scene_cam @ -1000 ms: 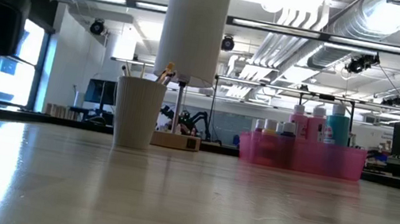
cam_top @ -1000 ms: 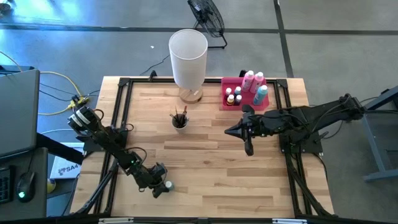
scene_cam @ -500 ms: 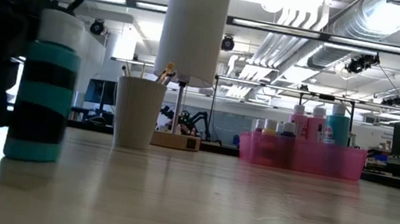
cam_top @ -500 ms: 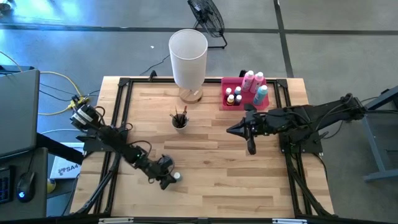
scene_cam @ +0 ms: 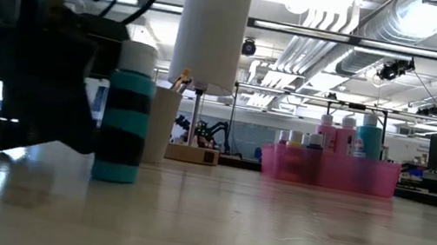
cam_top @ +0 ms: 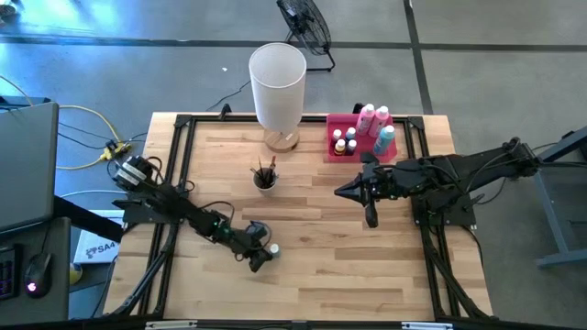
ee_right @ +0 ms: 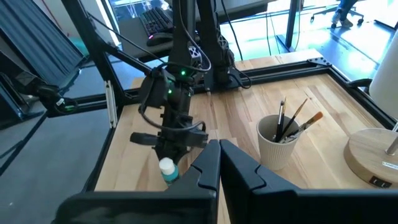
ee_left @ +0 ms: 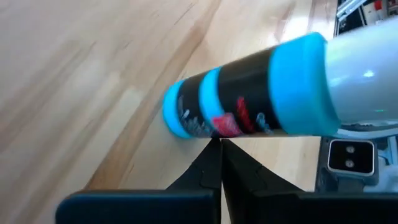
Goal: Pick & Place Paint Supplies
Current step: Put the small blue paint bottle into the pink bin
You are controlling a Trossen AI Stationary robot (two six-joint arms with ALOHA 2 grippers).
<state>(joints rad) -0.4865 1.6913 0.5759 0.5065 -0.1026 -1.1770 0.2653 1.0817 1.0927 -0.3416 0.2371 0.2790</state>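
A teal paint bottle (cam_top: pixel 272 248) with a black label and a white cap stands upright on its base on the wooden table (cam_top: pixel 312 275), near the front and left of the middle. My left gripper (ee_left: pixel 220 144) is shut, its tips at the bottle's side. My right gripper (ee_right: pixel 219 148) hangs shut above the table's right half, touching nothing. Several other paint bottles stand in the pink tray (cam_top: pixel 336 122) at the far right. Thin paintbrushes stick up out of a small cup (cam_top: pixel 265 177). My left gripper pushes the teal bottle with its shut fingertips (ee_left: pixel 211 155), which lie against the black label (ee_left: pixel 217 127) on the lower half of the bottle's side. The fingers slant down from the table's left and far side. The bottle stays upright, its base (ee_left: pixel 171 115) on the table.
A tall white cylinder (cam_top: pixel 278 82) on a wooden foot stands at the far edge, just behind the brush cup. A black metal frame (cam_top: pixel 174 174) runs round the table's edges. Bare wood lies between the teal bottle and the pink tray.
My left gripper, shut throughout, has swung toward the table's right edge and a little toward the far edge. The teal bottle has slid upright along the table in front of it, from near the front left toward the middle. My right arm has kept still.
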